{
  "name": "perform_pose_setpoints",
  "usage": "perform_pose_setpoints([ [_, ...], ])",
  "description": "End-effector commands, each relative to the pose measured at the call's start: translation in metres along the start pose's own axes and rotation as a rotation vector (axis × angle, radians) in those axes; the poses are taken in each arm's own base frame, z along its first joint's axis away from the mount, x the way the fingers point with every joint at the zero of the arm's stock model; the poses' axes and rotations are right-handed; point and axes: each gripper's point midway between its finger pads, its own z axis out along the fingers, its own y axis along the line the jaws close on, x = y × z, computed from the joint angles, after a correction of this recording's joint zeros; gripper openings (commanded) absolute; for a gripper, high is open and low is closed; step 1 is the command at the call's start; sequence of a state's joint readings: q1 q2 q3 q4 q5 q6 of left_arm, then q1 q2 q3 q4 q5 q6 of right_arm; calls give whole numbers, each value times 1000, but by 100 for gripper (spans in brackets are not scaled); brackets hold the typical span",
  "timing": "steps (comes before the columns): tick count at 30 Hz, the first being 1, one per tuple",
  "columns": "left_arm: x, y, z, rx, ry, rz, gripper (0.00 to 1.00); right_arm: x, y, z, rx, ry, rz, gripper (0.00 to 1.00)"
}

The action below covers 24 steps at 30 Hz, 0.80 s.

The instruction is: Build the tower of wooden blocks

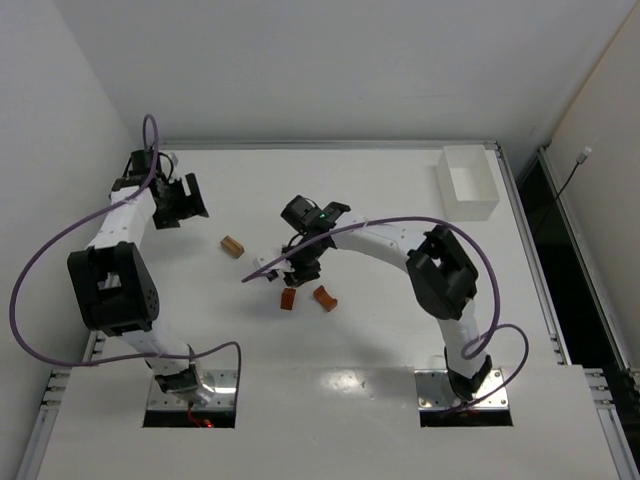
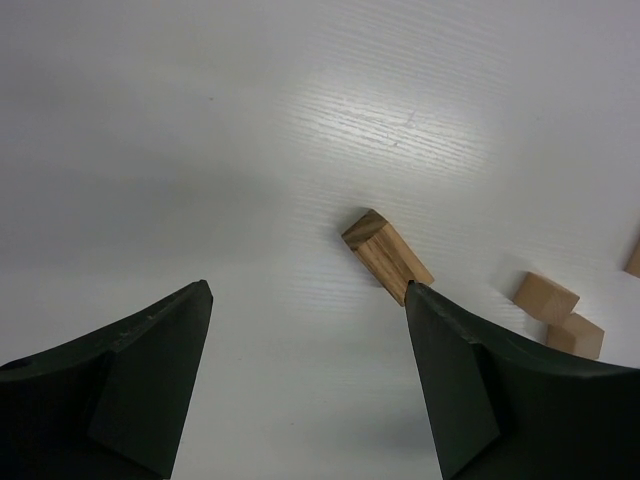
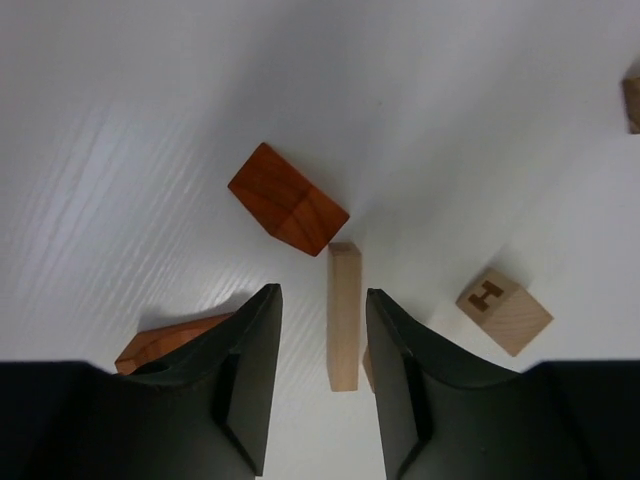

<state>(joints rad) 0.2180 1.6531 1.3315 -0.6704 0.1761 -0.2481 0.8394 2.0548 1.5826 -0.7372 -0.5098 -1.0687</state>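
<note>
Small wooden blocks lie scattered mid-table. In the right wrist view, a pale tan bar (image 3: 344, 315) lies flat between my right gripper's (image 3: 322, 293) open fingers, with a gap on each side. A reddish-brown block (image 3: 288, 198) touches the bar's far end. Another reddish-brown piece (image 3: 170, 340) lies partly hidden behind the left finger. A pale cube marked H (image 3: 504, 309) sits to the right. My left gripper (image 2: 307, 286) is open and empty above bare table. A tan block (image 2: 387, 256) lies just beyond its right fingertip, and two pale cubes (image 2: 547, 297) lie further right.
A white rectangular tray (image 1: 468, 182) stands at the table's back right. In the top view, the tan block (image 1: 232, 246) lies between the two grippers. Two reddish-brown blocks (image 1: 288, 299) (image 1: 325, 298) lie just in front of the right gripper (image 1: 300, 262). The left gripper (image 1: 185, 200) is at the far left.
</note>
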Motion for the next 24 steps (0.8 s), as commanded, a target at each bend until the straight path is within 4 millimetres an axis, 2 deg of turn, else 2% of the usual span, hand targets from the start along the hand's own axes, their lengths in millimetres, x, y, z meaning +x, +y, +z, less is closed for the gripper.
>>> perform_pose_setpoints([
  [1, -15, -5, -4, 33, -23, -13, 75, 1, 6, -1, -65, 10, -37, 35],
  [4, -17, -5, -2, 33, -23, -13, 75, 12, 2, 1, -63, 35, -23, 34],
  [5, -14, -5, 2, 42, -10, -15, 75, 9, -2, -1, -53, 32, -29, 34],
  [10, -22, -7, 3, 44, -21, -13, 75, 21, -4, 8, -56, 69, -22, 34],
  [19, -16, -3, 14, 38, 11, -19, 75, 36, -15, 21, -37, 116, -17, 34],
  [24, -14, -3, 17, 37, 20, -21, 75, 38, -21, 20, -12, 131, -19, 34],
])
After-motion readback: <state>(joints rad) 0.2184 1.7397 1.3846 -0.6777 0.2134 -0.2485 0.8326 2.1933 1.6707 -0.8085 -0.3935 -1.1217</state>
